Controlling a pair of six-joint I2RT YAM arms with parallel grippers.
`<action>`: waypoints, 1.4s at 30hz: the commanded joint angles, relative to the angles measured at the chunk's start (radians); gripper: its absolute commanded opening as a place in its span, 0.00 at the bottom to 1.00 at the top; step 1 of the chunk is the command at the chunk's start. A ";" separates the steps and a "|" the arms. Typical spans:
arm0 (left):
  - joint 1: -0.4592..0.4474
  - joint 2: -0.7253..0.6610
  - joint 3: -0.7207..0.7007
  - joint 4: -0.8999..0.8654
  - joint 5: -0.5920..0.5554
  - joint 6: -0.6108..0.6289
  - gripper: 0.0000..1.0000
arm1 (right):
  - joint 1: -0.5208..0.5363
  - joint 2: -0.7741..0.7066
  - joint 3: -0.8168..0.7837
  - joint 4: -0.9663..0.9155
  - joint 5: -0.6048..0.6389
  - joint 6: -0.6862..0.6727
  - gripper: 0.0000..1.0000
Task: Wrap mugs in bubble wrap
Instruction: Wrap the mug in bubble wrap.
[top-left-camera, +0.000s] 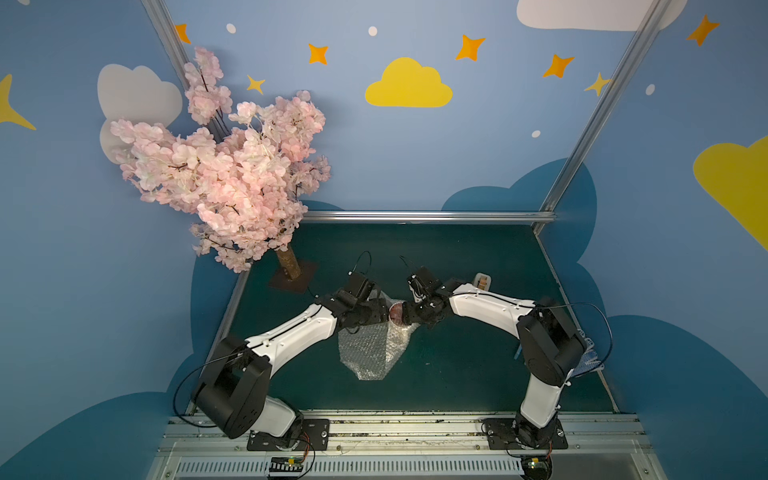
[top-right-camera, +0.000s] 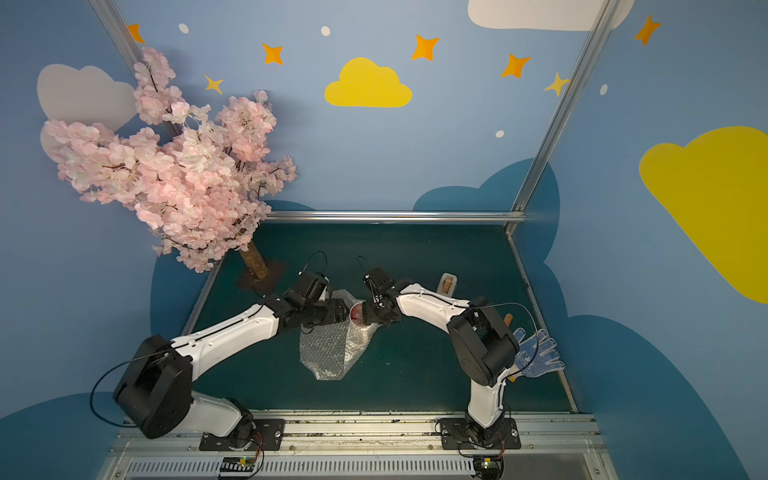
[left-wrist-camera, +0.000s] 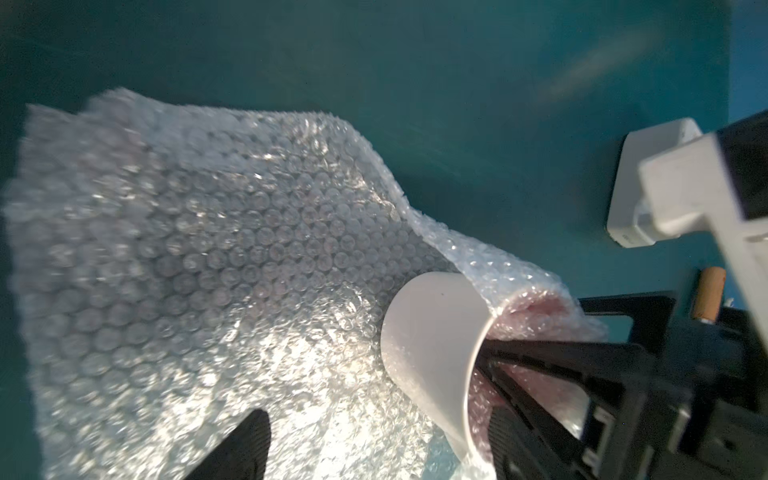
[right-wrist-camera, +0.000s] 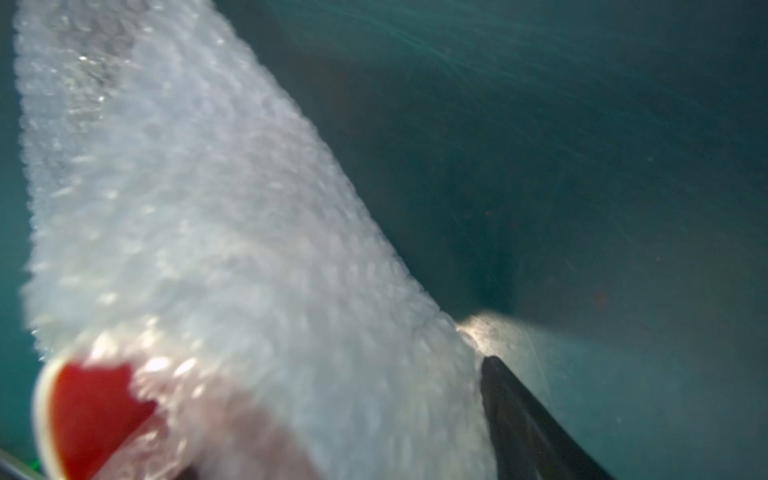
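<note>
The bubble wrap (top-left-camera: 370, 349) (top-right-camera: 328, 349) lies crumpled mid-table, part of it drawn up over the mug (top-left-camera: 397, 311) (top-right-camera: 356, 312). The mug (left-wrist-camera: 432, 345) stands upright on the sheet (left-wrist-camera: 208, 249), cream outside, its red inside (right-wrist-camera: 91, 407) half veiled by wrap (right-wrist-camera: 228, 249). My left gripper (left-wrist-camera: 374, 453) stands open and wide, its fingers (left-wrist-camera: 241, 453) spanning the wrap and the mug's rim. My right gripper (left-wrist-camera: 536, 322) is open at the mug's mouth, one finger inside and one outside over the wrap. Only one of its fingers (right-wrist-camera: 511, 399) shows in the right wrist view.
A cream tape dispenser (top-left-camera: 482, 282) (top-right-camera: 446, 284) stands behind the right arm. Dotted work gloves (top-right-camera: 538, 351) and a wooden handle (top-right-camera: 508, 320) lie at the right edge. A blossom tree (top-left-camera: 224, 174) on a square base (top-left-camera: 293, 276) fills the back left corner.
</note>
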 joint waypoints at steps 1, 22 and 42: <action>0.005 -0.081 -0.057 -0.109 -0.092 -0.038 0.83 | 0.012 0.057 -0.008 -0.086 0.035 0.012 0.69; 0.012 -0.249 -0.364 -0.118 -0.013 -0.244 0.64 | 0.020 0.081 0.065 -0.103 0.018 0.009 0.69; 0.008 -0.309 -0.301 -0.102 0.097 -0.218 0.04 | 0.024 0.094 0.093 -0.110 -0.007 0.010 0.69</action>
